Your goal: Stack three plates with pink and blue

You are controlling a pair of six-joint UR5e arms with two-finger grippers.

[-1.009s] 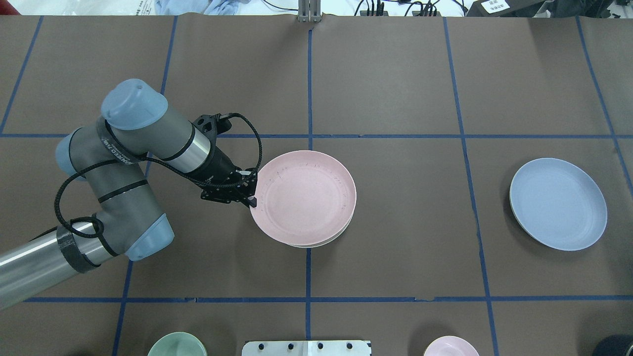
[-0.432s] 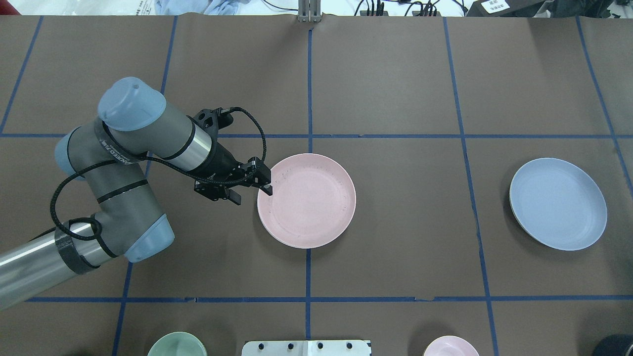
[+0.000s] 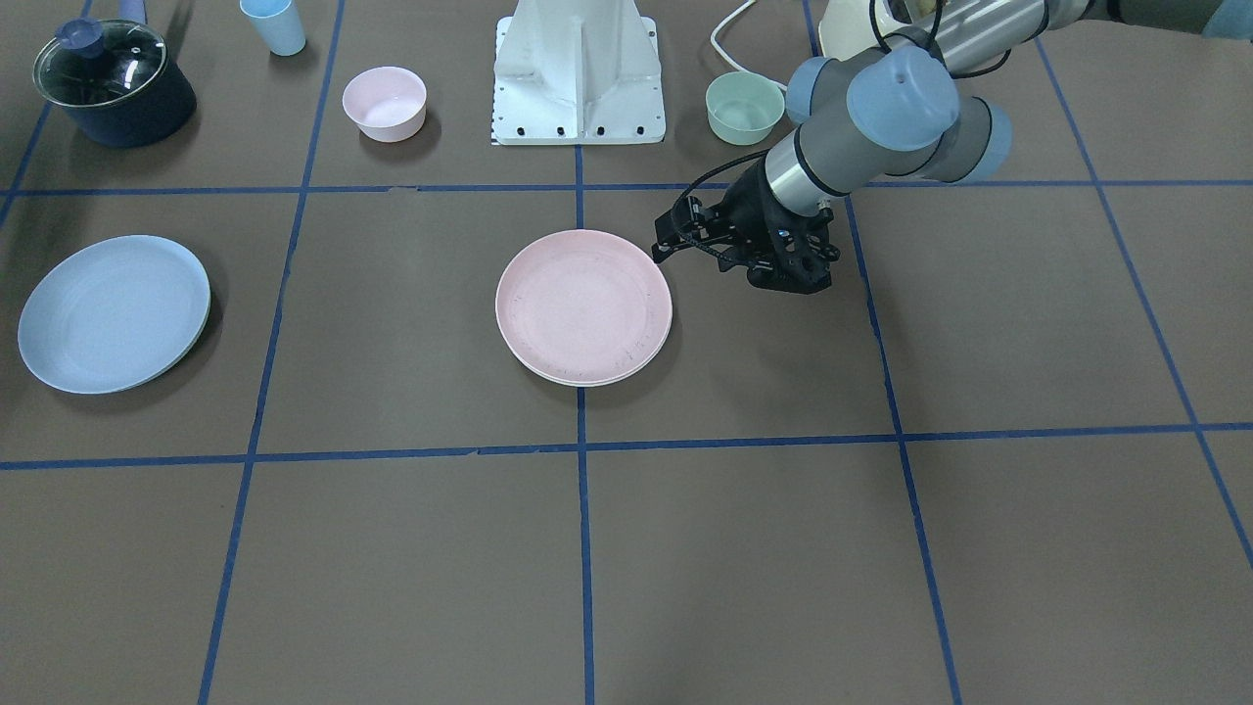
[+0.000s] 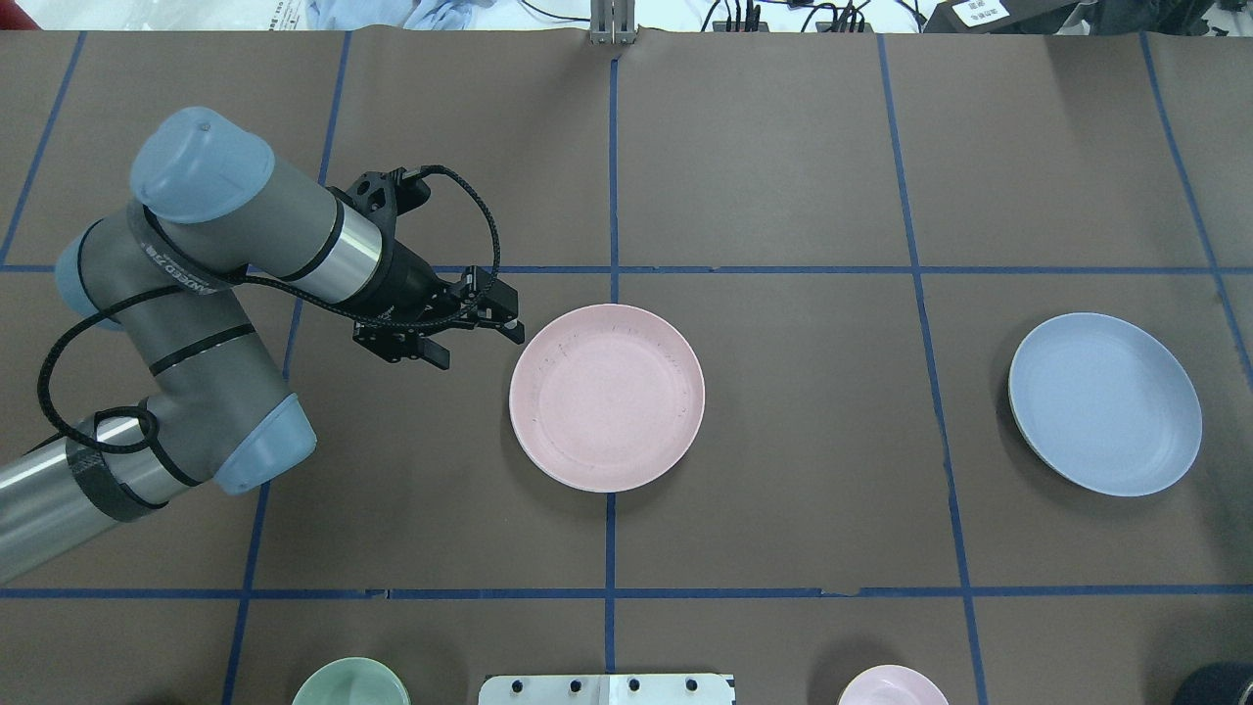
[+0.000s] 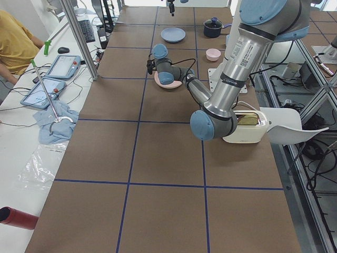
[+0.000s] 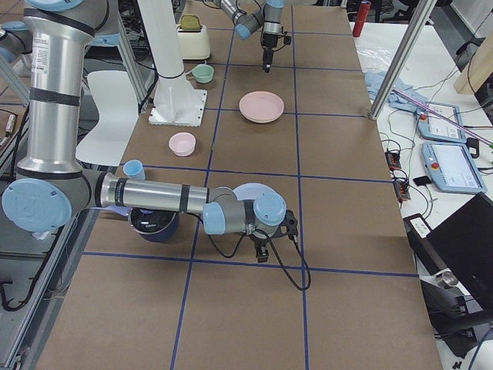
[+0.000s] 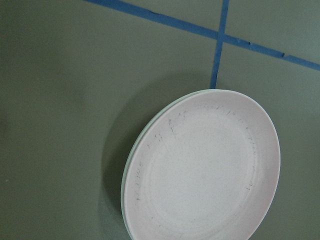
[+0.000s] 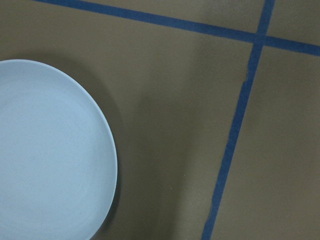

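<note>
Step in hand: pink plate [image 4: 607,397] is already placed, sitting square on the cream plate [image 7: 136,145], centre of the overhead frame on the vertical tape line. Only a thin cream rim peeks out under it in the left wrist view. So two of three look stacked.

Blue plate [image 4: 1104,403] lies alone on the tabletop [image 4: 783,460], far right of the overhead frame, well apart from the stack.

Left fingers [image 4: 513,330] are spread wide with nothing between them. They sit just beside the upper-left rim of the pink plate, not touching it, and the arm comes in from the left edge of the frame.

Right fingers [image 6: 262,252] show in the exterior right view, low in the frame near the blue plate. They are spread. The right wrist view shows the blue plate at its left side and no fingers.

Next move, as a guess: the right arm takes the blue plate by its rim, carries it across to frame centre, lowers it level onto pink and lets go. The rim is shallow, so the grip is thin and the plate could tilt or slide. The left arm should be clear of the stack first.
</note>
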